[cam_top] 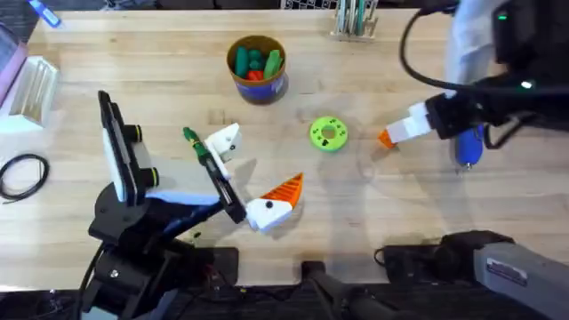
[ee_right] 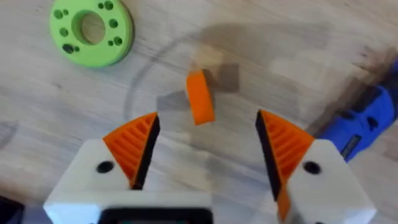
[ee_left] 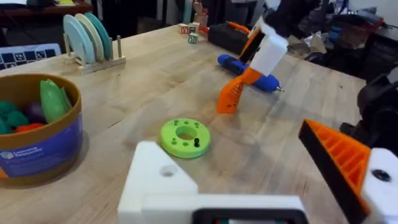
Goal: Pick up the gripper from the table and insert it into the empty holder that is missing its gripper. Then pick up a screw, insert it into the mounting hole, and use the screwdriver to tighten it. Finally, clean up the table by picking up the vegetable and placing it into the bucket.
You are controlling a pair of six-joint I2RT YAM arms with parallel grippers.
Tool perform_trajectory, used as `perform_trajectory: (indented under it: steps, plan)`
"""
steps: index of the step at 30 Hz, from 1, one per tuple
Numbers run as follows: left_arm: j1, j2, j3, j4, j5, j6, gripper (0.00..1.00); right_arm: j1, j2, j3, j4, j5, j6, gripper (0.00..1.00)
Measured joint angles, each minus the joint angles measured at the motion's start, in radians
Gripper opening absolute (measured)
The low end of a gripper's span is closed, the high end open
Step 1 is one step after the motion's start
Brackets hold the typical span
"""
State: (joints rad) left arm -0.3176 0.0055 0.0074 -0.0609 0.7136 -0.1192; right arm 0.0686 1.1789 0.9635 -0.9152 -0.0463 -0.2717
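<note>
The gripper (ee_right: 200,96), a small orange wedge, lies on the table just ahead of and between my right gripper's (ee_right: 208,140) open orange-padded fingers, untouched. Over the table's right half, the right gripper (cam_top: 388,138) hovers low, next to the blue screwdriver (cam_top: 468,147). My left gripper (cam_top: 262,164) stands wide open: one jaw is the bare white holder (ee_left: 161,186), the other carries an orange pad (ee_left: 342,162). The tan-and-blue bucket (cam_top: 257,67) at the back holds green and red toys. A dark-green elongated piece (cam_top: 190,135), seemingly the vegetable, lies beside the left arm.
A bright-green disc with holes (cam_top: 328,133) lies between the two grippers, with a small dark screw (ee_left: 196,142) standing in it. A dish rack (ee_left: 90,40) stands at the far back, and a black cable (cam_top: 22,173) lies at the left edge.
</note>
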Motion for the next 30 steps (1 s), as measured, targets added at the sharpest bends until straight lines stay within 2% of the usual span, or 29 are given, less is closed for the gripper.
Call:
perform_trajectory:
  steps: [5,14,19,24,25,26,28,30]
  plan:
    - [0.000,0.000,0.000,0.000,0.001,0.000,0.987,0.014,0.103,0.006,0.013,0.000,-0.060,0.812]
    - [0.000,0.000,0.000,0.000,0.001,0.003,0.987,0.014,0.139,0.006,0.025,0.000,-0.089,0.759]
    - [0.000,0.000,0.000,0.000,0.001,0.003,0.988,0.014,0.168,0.006,0.020,0.000,-0.096,0.668]
    - [0.000,0.000,0.000,0.000,0.001,0.004,0.987,0.014,0.189,0.006,0.022,0.000,-0.096,0.494]
    - [0.000,0.000,0.000,0.000,0.001,0.004,0.987,0.014,0.189,0.007,0.023,0.000,-0.098,0.431]
    - [0.000,0.000,0.000,0.000,0.001,0.004,0.987,0.014,0.189,0.007,0.024,0.000,-0.099,0.301]
    - [0.000,0.000,0.000,0.000,0.001,0.004,0.987,0.014,0.189,0.007,0.025,0.000,-0.100,0.130]
    - [0.000,0.000,0.000,0.000,0.000,0.005,0.987,0.014,0.189,0.008,0.024,0.000,-0.097,0.021]
